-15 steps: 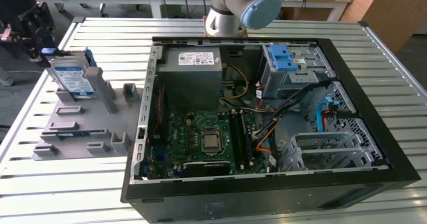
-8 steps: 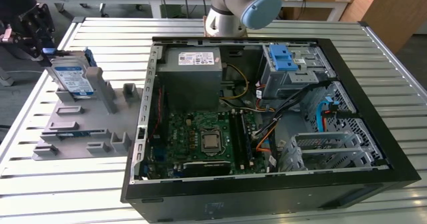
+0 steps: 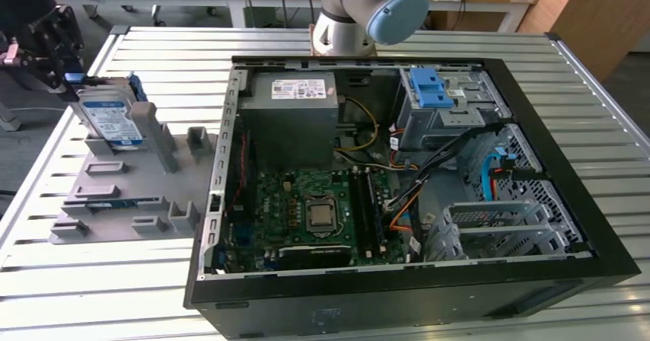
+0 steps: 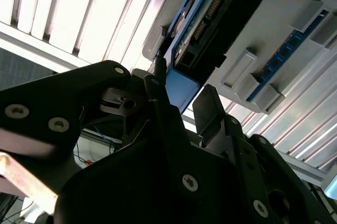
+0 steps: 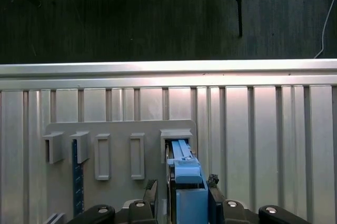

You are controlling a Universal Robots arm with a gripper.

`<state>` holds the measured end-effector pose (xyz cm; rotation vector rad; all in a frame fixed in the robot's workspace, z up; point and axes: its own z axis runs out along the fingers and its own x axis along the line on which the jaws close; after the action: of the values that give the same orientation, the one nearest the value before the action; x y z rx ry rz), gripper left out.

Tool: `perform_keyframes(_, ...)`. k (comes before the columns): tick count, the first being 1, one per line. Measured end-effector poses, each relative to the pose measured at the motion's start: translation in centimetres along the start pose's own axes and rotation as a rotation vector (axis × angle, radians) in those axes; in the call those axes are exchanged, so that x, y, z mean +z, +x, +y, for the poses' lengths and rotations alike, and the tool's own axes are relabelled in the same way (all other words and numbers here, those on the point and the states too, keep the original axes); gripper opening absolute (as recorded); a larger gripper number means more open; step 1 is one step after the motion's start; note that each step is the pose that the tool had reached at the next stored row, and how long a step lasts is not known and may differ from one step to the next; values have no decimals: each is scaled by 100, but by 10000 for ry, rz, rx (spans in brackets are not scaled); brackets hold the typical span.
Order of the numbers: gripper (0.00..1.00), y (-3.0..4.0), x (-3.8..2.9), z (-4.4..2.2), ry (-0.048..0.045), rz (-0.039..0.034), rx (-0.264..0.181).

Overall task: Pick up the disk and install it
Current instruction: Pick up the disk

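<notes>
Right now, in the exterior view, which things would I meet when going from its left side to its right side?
disk → grey power-supply box → blue latch bracket → brown wooden panel. The grey holder and the computer case span several of these, so I leave them out.

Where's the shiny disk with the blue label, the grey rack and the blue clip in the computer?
Flat silver-metal disk with blue-and-white label (image 3: 109,122): exterior view, on its label.
Grey plastic rack (image 3: 142,183): exterior view, on its flat base.
Blue plastic latch bracket (image 3: 431,94): exterior view, on its top face.
</notes>
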<state>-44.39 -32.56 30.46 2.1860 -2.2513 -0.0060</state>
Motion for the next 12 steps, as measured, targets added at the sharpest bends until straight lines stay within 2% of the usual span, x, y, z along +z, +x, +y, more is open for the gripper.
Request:
perform_keyframes(3,48,-1,27,0,-29,-9,0)
perform_keyframes(9,48,-35,75,-4,-240,0,-1)
perform_keyframes(12,48,-36,106,-6,-278,2,1)
